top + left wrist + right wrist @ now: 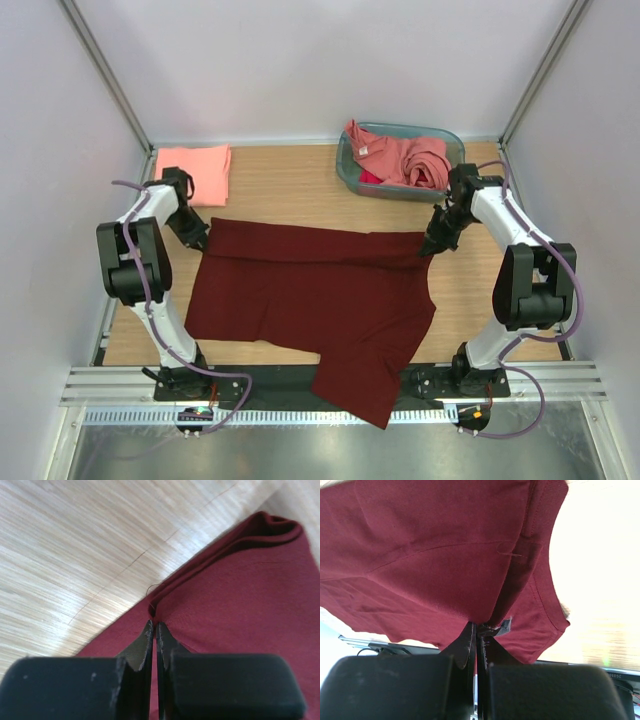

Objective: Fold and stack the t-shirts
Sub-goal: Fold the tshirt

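Our left gripper (195,237) and right gripper (432,245) each clench one far end of the dark maroon cloth t-shirt (320,290), which lies crosswise and trails toward the near edge of the desk (290,180).

Top view: maroon t-shirt (310,290), lower corner hangs past the desk's (290,180) near edge, covering part of the rail (120,385). Pink t-shirts (405,158) bundled in basket (345,172) (count unreadable). Left wrist view: far fold blurred, cloth cut off right and below. Right wrist view: background washed out; cloth pinched between right fingers (466,642) hidden.
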Action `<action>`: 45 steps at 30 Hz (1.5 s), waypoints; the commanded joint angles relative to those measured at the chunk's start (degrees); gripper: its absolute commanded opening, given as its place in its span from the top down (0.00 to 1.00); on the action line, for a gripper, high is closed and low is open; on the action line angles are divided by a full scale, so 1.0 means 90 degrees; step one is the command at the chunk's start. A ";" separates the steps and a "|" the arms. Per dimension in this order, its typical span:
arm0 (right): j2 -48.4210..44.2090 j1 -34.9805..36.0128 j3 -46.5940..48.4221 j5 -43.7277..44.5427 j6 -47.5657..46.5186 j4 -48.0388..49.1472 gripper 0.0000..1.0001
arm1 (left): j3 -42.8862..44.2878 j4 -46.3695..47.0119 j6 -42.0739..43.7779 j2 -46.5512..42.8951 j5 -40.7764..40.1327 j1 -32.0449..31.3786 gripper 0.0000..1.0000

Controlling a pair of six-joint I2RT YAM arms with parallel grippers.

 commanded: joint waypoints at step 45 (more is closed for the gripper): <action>0.1028 -0.0248 0.0566 -0.0684 0.1836 0.2685 0.93 | -0.0294 0.0370 0.0169 -0.0015 0.0242 -0.0299 0.77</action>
